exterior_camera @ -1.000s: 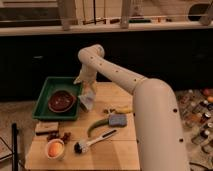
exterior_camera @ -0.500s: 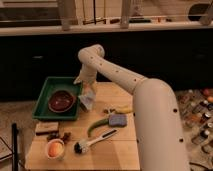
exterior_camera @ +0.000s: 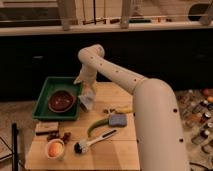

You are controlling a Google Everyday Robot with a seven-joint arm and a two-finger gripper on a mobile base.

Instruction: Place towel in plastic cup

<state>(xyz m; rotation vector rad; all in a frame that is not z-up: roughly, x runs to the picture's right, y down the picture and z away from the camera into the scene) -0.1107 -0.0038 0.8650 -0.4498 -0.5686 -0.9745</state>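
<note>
Camera view: gripper point(exterior_camera: 83, 81) sits at the table's point(exterior_camera: 122, 147) rear, just right of the green tray point(exterior_camera: 41, 102). A pale crumpled mass, judged to be the towel point(exterior_camera: 87, 98), lies directly below the gripper and touching it, long axis roughly vertical. Cannot tell whether the gripper is clamped on it. The plastic cup can be made out separately, at the table's front left.

Dim, warm light reaches the tool point(exterior_camera: 85, 86) beside the tray point(exterior_camera: 41, 100); background dark.

White arm point(exterior_camera: 120, 75) arched forward, hand point(exterior_camera: 82, 80) low, pointing downward
</note>
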